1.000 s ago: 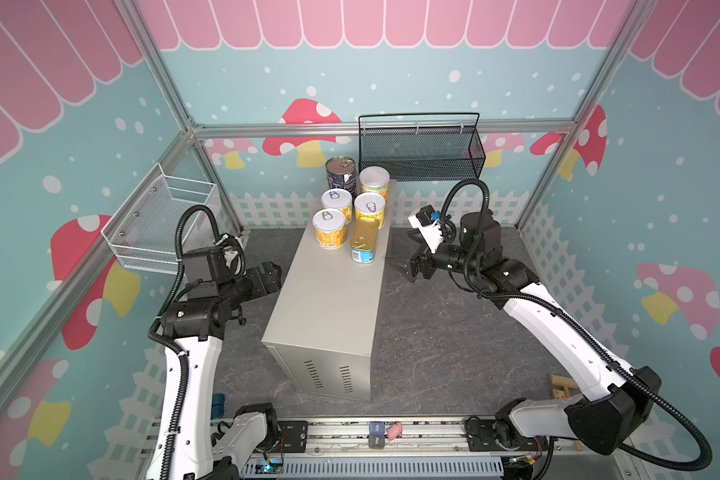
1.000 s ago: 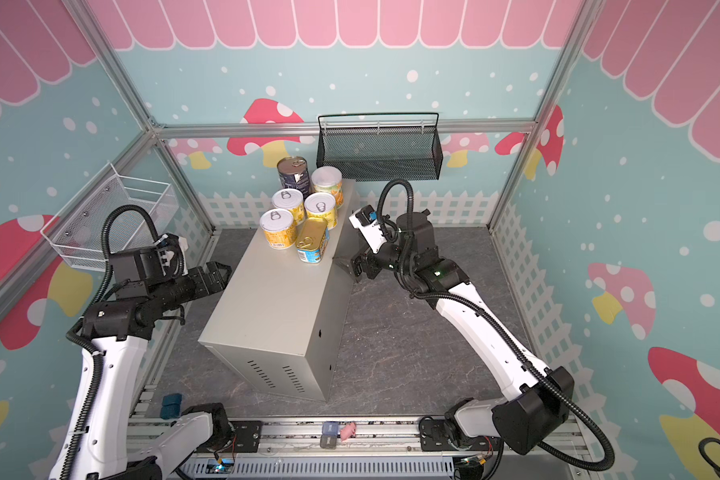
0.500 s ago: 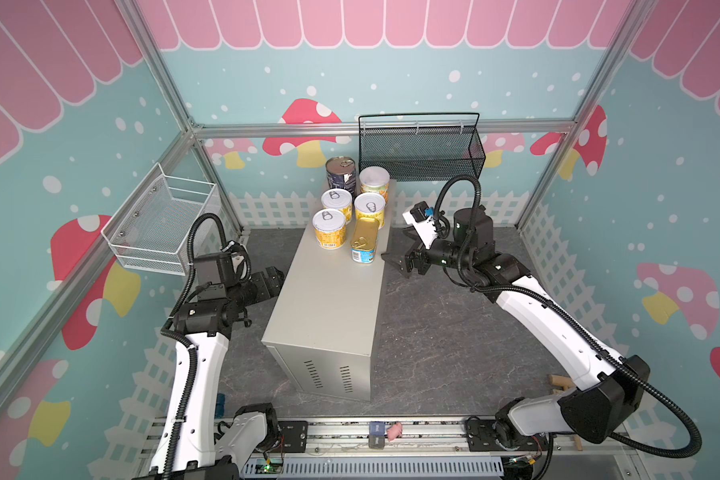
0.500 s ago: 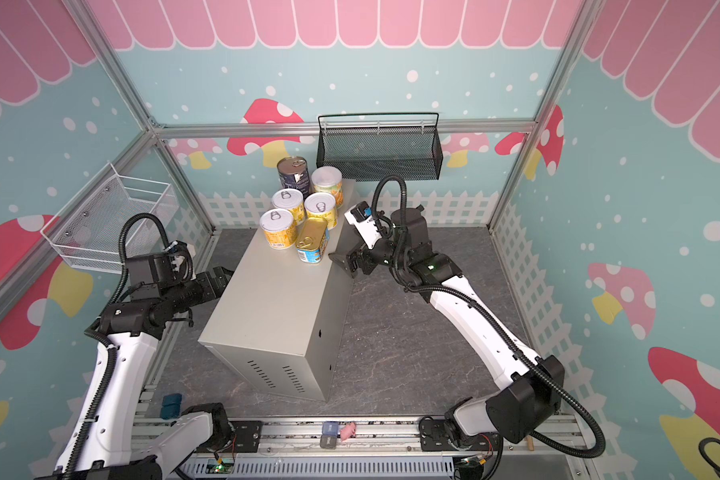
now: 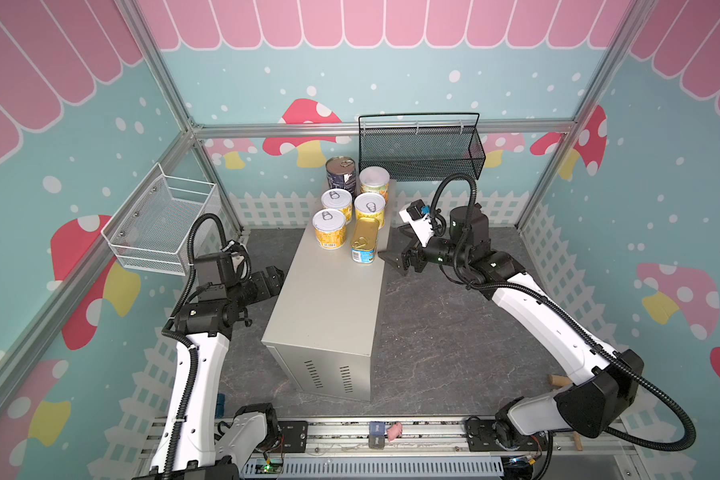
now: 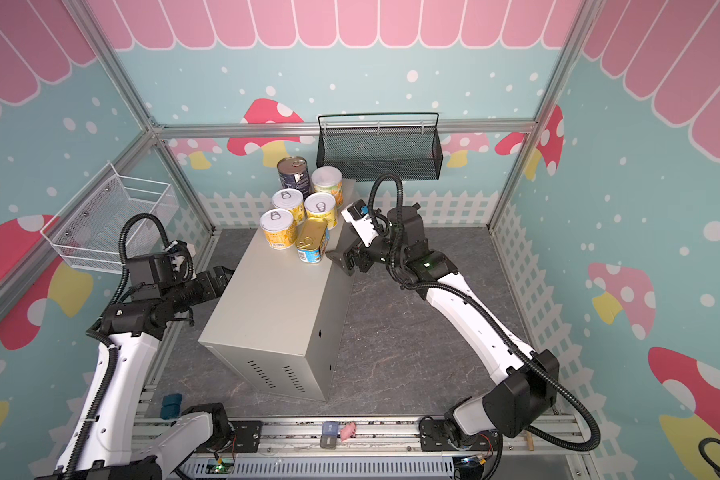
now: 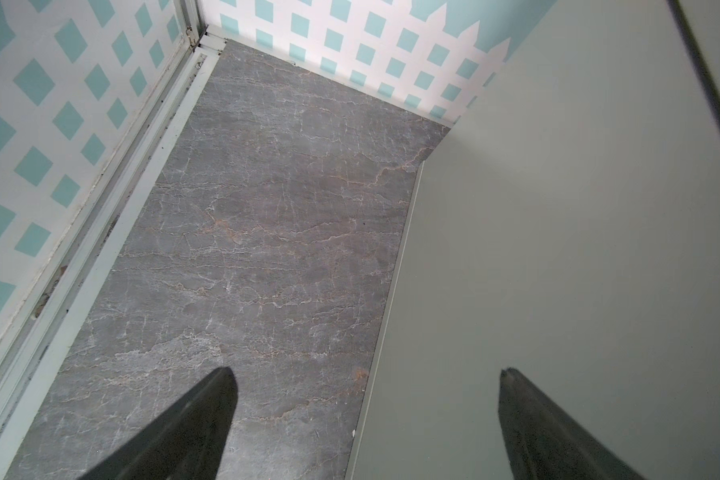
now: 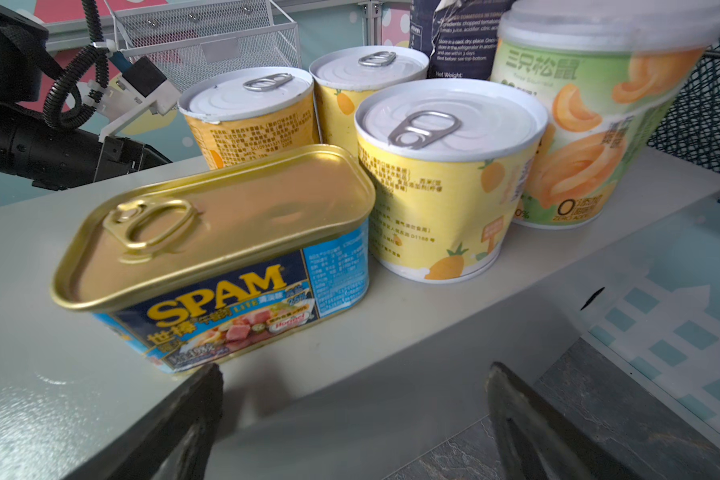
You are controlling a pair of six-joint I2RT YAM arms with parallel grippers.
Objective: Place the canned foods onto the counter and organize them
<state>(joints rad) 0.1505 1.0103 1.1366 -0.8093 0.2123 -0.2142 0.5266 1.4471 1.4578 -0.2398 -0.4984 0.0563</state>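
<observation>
Counter (image 5: 329, 299) is the big beige metal box with its long axis running away from the rig. It's rigid and probably too heavy for a nudge to shift. All six cans sit bunched at its far end and the near half is bare, so placing looks done and only tidying is left. Navy can (image 5: 341, 174) stands at the very back and is the tallest. It's likely the heaviest and easiest to tip, so grip mid-body across the diameter, not up at the rim. White-lidded can (image 5: 374, 183) is just beside it. The lid looks plastic and may flex, so pinch the wall below it. Rear yellow can (image 5: 336, 200), right yellow can (image 5: 370, 208) and front yellow can (image 5: 329, 228) are short, stiff and stable. Their glossy labels could slip, so squeeze firmly at mid-height. Gaps between them are tight, so work from the outside in. Flat gold-topped tin (image 8: 221, 257) lies skewed at the front of the group near the right edge, close against the right yellow can; can't tell if they touch. It's dense with smooth sides, so clamp across the narrow width on the long flat faces. Right gripper (image 8: 354, 374) has its jaws spread wide and empty, just off the right edge facing that tin. Left gripper (image 7: 366, 372) is equally wide and empty, low beside the counter's left wall above the floor (image 7: 246, 249).
</observation>
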